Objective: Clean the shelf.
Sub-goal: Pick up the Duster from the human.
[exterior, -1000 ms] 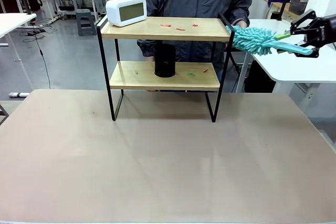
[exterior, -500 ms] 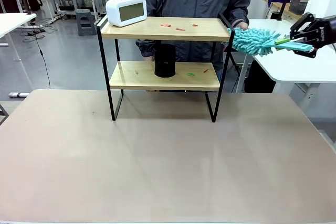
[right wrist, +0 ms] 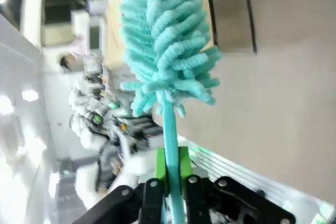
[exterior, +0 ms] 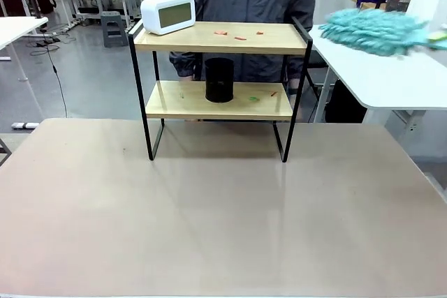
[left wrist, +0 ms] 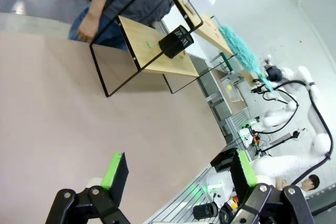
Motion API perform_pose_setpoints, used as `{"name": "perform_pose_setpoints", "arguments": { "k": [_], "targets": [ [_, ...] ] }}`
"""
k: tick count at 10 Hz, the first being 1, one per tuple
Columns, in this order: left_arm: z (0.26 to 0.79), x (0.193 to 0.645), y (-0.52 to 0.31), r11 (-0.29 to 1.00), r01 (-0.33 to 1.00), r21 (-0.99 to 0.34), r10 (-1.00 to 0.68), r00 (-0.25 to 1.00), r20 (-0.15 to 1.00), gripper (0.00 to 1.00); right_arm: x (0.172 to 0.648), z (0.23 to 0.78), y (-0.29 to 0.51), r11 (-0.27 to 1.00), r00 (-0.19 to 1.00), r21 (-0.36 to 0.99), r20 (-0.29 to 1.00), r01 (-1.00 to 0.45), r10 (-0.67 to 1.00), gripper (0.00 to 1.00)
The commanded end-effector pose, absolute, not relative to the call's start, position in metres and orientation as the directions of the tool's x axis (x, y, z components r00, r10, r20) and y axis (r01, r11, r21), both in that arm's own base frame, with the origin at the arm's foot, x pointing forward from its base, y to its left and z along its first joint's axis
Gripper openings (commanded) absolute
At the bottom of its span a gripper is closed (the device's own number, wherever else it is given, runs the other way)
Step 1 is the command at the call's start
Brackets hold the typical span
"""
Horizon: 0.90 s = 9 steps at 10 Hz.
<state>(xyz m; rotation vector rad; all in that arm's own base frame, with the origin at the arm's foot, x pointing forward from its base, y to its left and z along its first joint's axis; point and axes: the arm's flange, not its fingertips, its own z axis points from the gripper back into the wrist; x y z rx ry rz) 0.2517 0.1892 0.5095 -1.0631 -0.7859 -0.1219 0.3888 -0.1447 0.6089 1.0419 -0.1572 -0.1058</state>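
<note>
Right gripper (right wrist: 171,164) clamps duster (right wrist: 163,40); black cup (exterior: 218,79) (contents hidden) on shelf (exterior: 188,38).

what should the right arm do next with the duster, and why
Probably swing the duster left and down onto the shelf's top board: the right hand is shut on its handle, the head is up right of the shelf, and red scraps lie on that board.

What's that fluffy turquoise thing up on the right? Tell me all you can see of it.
It is a duster: a long head of shaggy turquoise, microfibre-like tufts on a slim turquoise handle. The right gripper is shut on the handle, green pads either side. It hangs roughly level above the white side table, head toward the shelf but apart from it, blurred in the front view.
</note>
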Motion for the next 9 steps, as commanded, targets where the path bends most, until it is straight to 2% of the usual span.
{"name": "perform_pose_setpoints", "arguments": {
  "k": [1,2,3,4,5,6,9],
  "targets": [
    [0.51,0.253,0.189,0.502,0.471,-0.725,0.268,0.713,0.648,1.0,0.284,0.608,-0.159,0.63,0.976,0.762,0.217,-0.149,-0.031,0.0],
    [0.51,0.253,0.189,0.502,0.471,-0.725,0.268,0.713,0.648,1.0,0.238,0.59,-0.171,0.651,0.97,0.73,0.237,-0.209,0.045,0.0],
    [0.51,0.253,0.189,0.502,0.471,-0.725,0.268,0.713,0.648,1.0,0.212,0.57,-0.182,0.651,0.964,0.711,0.209,-0.264,0.163,0.0],
    [0.51,0.253,0.189,0.502,0.471,-0.725,0.268,0.713,0.648,1.0,0.205,0.555,-0.19,0.616,0.958,0.734,0.196,-0.285,0.209,0.0],
    [0.51,0.253,0.189,0.502,0.471,-0.725,0.268,0.713,0.648,1.0,0.217,0.549,-0.187,0.632,0.969,0.734,0.197,-0.249,0.153,0.0],
    [0.51,0.253,0.189,0.502,0.471,-0.725,0.268,0.713,0.648,1.0,0.193,0.575,-0.183,0.646,0.973,0.728,0.174,-0.23,0.151,0.0],
    [0.51,0.253,0.189,0.502,0.471,-0.725,0.268,0.713,0.648,1.0,0.193,0.575,-0.183,0.646,0.973,0.728,0.174,-0.23,0.151,0.0]
  ]
}}
